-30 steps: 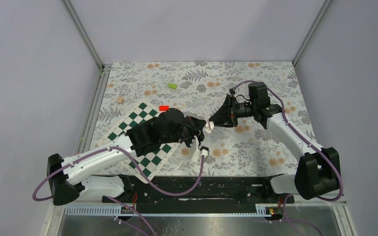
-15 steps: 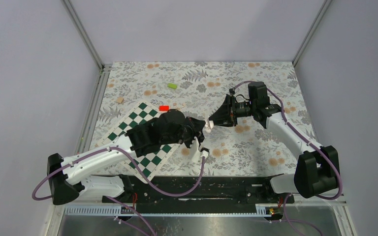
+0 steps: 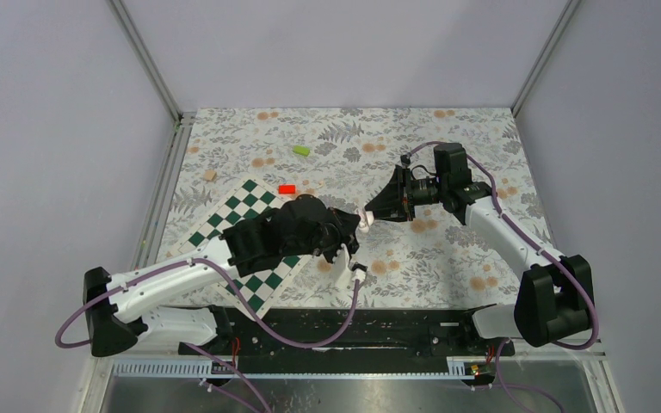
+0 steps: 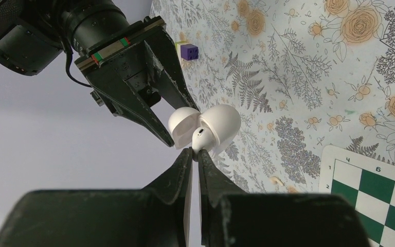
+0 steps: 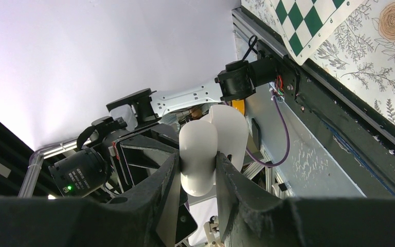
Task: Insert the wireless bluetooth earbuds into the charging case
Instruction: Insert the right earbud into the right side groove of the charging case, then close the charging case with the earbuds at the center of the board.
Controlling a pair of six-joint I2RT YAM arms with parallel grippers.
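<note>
While the right gripper pinches the case between its two black fingers, the left gripper meets it tip to tip over the table, just right of the chessboard; the case is held up off the cloth, between the two arms. From the right wrist, the right gripper is closed only as far as the case allows, one finger pressed to each side of the white shell, with the lid swung open beyond it. From the left wrist, the left gripper is almost fully closed, its fingers clamped on the thin stem of one earbud; the earbud's white head, with a small dark spot, sits at the mouth of the open case, between lid and body, and touches it or nearly so; whether it is seated inside cannot be told. The inside of the case is hidden in every view. A second earbud cannot be made out. Well apart from the grippers, a green block lies toward the far edge, a red block lies at the far corner of the chessboard, and a small tan block lies left of that; a purple cube shows on the cloth behind the right gripper's fingers in the left wrist view.
</note>
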